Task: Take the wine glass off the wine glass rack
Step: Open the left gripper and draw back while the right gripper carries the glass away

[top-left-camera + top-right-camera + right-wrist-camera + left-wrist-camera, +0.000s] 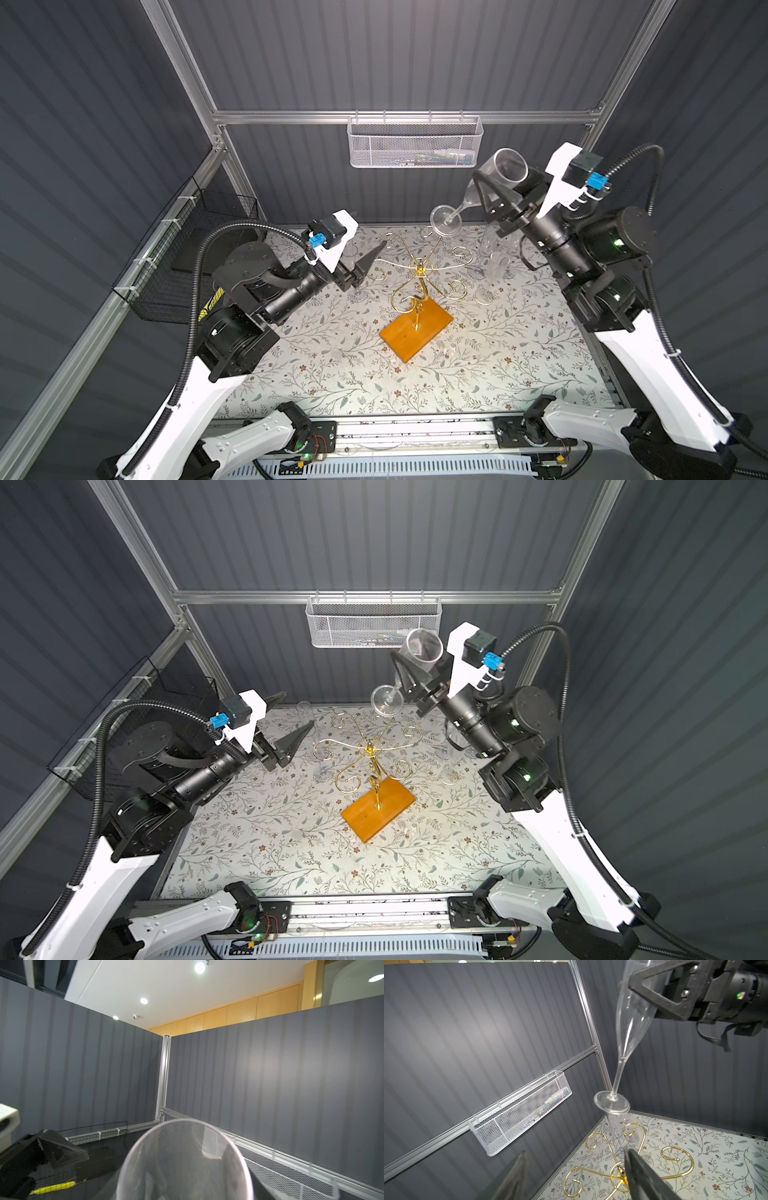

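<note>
One wine glass (510,165) clamped in right gripper (500,183), above rack (419,270); left gripper (286,717) wide.

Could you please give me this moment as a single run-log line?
right gripper: holds wine glass by bowl | wine glass: tilted, clear of wine glass rack | left gripper: open, empty

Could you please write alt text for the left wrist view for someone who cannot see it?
The right gripper holds a clear wine glass by its bowl, foot downward, above the gold wine glass rack. A white mesh basket hangs on the grey wall; the left gripper has its jaws apart.
</note>
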Controlling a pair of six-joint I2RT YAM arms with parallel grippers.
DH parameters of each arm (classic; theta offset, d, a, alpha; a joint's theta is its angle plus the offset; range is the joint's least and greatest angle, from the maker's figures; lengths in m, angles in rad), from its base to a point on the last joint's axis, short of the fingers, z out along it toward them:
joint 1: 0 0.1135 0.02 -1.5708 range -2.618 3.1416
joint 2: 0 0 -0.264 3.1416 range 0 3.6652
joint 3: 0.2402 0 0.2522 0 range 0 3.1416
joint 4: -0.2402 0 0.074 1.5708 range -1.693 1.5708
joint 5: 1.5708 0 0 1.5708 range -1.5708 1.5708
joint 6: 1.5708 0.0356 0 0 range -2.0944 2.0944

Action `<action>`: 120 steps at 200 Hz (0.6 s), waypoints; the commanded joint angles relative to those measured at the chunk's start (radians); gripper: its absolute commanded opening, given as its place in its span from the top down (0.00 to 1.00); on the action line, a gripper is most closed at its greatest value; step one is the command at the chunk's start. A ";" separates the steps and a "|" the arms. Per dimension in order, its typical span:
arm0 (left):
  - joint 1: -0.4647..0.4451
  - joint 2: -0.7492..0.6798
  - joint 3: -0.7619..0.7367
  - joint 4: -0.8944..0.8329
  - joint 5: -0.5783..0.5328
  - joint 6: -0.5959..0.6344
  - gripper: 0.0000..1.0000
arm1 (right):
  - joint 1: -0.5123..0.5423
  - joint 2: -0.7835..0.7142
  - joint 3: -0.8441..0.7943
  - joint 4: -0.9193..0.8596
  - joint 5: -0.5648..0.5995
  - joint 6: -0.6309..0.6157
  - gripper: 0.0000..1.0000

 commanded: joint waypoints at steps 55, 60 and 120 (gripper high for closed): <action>-0.004 -0.044 -0.045 -0.034 -0.074 -0.034 0.25 | -0.037 -0.288 -0.227 -0.144 0.270 -0.211 0.50; -0.004 -0.043 -0.046 -0.033 -0.074 -0.036 0.25 | -0.039 -0.305 -0.250 -0.148 0.284 -0.212 0.50; -0.004 -0.041 -0.063 -0.014 -0.067 -0.065 0.25 | -0.049 -0.470 -0.581 -0.108 0.369 -0.158 0.50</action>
